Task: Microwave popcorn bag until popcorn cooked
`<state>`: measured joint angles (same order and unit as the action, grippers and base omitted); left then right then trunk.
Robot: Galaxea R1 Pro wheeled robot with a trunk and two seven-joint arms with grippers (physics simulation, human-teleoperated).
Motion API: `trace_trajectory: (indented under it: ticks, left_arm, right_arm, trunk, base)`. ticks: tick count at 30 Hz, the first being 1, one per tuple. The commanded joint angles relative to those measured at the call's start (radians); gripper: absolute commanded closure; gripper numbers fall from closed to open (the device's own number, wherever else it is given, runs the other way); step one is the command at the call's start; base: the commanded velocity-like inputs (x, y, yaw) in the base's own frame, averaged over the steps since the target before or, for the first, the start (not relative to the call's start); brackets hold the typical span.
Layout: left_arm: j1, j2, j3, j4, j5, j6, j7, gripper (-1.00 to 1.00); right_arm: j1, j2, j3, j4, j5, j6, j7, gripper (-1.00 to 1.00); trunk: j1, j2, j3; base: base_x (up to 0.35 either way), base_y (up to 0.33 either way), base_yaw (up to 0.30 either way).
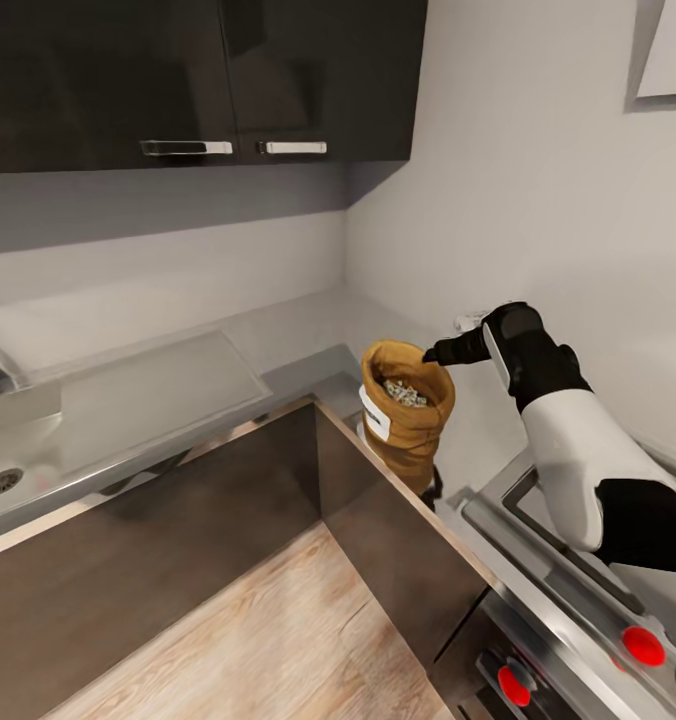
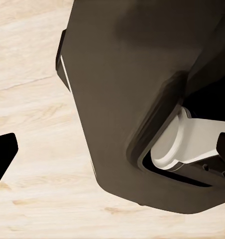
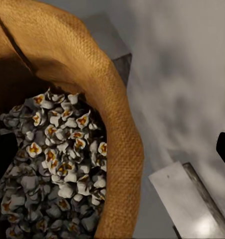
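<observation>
We are at the pick-up step: the popcorn bag point(image 1: 406, 415) stands upright on the counter point(image 1: 278, 340) in the far corner, near the wall, just left of the hob point(image 1: 578, 590) with its red knobs, and our right claw point(image 1: 440, 353) sits at the right side of the bag's rolled rim. In the right wrist view the rim point(image 3: 119, 139) runs between the two dark fingertips point(image 3: 224, 149), which stand well apart, so the claw is spread and straddles the rim rather than pinching it. The popcorn point(image 3: 52, 164) inside shows as pale pieces with orange centres. As we judge it, the next move calls for pressing the fingers together on the rim, then lifting the bag straight up so it does not tip and spill. The left claw point(image 2: 5, 154) hangs over the wooden floor point(image 2: 37, 99); two dark fingertips show there, well apart, so that claw is spread.
</observation>
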<state>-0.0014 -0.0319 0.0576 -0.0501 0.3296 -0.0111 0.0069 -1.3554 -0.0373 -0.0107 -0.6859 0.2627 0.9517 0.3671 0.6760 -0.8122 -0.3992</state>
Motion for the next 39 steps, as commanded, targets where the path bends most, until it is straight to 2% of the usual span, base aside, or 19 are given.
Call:
trace_trajectory:
  ticks: [1,4,5,10,13,39]
  left_arm:
    - [0.0,0.0,0.005,0.0,0.002,-0.001,0.001,-1.0]
    - [0.0,0.0,0.005,0.0,0.002,-0.001,0.001,-1.0]
    - [0.0,0.0,0.005,0.0,0.002,-0.001,0.001,-1.0]
    - [0.0,0.0,0.005,0.0,0.002,-0.001,0.001,-1.0]
    - [0.0,0.0,0.005,0.0,0.002,-0.001,0.001,-1.0]
    - [0.0,0.0,0.006,0.0,0.003,-0.001,0.001,-1.0]
  right_arm:
    - [-0.001,-0.003,-0.001,0.016,0.011,-0.008,0.01,-1.0]
    - [0.017,-0.01,-0.003,0.045,0.012,-0.08,0.018,-1.0]
    - [0.042,-0.013,-0.003,0.051,0.008,-0.108,0.02,-1.0]
    - [0.065,-0.05,-0.004,0.054,0.004,-0.128,0.023,-1.0]
    - [0.066,-0.057,-0.005,0.054,0.002,-0.129,0.023,-1.0]
    - [0.067,-0.043,-0.006,0.062,-0.005,-0.129,0.015,-1.0]
  trunk:
    - [0.0,-0.001,-0.001]
    - [0.0,-0.001,-0.001]
    - [0.0,-0.001,-0.001]
    - [0.0,-0.001,-0.001]
    - [0.0,-0.001,-0.001]
    - [0.0,-0.001,-0.001]
  base:
    - [0.011,0.0,0.0]
    - [0.004,0.0,0.0]
    - [0.0,0.0,0.0]
    - [0.0,0.0,0.0]
    - [0.0,0.0,0.0]
    - [-0.03,0.0,0.0]
